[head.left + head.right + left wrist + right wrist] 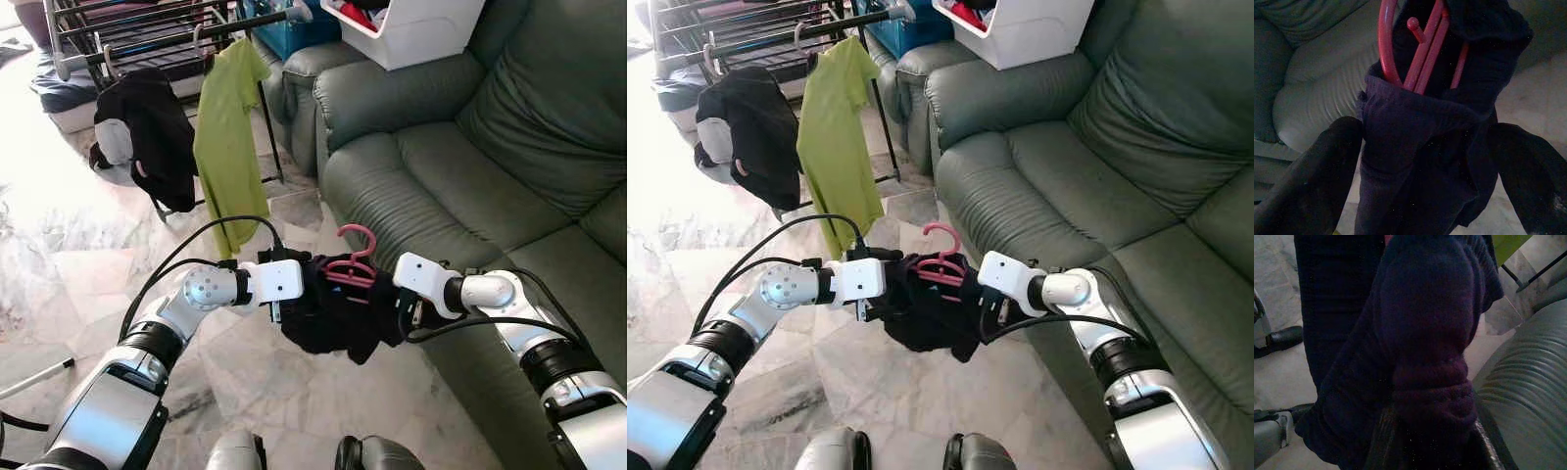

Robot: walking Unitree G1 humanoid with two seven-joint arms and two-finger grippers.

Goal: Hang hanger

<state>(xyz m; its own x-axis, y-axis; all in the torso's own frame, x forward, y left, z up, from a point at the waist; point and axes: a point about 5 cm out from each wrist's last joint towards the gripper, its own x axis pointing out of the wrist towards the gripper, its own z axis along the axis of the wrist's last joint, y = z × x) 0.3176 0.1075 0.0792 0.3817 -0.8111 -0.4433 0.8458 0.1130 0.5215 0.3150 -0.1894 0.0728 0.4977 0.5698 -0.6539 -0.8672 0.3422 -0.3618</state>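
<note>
A pink plastic hanger (353, 257) with a dark bunched garment (328, 313) on it hangs in the air in front of me, its hook pointing up. My left gripper (297, 297) reaches in from the left; in the left wrist view its black fingers (1312, 181) sit either side of the cloth just below the hanger (1415, 54). My right gripper (394, 308) comes in from the right and is shut on a thick fold of the garment (1425, 357). Only the right fingertips are buried in cloth. The clothes rail (167, 39) stands far ahead at the upper left.
A lime green shirt (227, 137) and a black garment (152, 137) hang on the rail. A green leather sofa (470, 166) runs along my right side, with a white bin (411, 24) on its far armrest. Marble floor (88, 255) lies between me and the rack.
</note>
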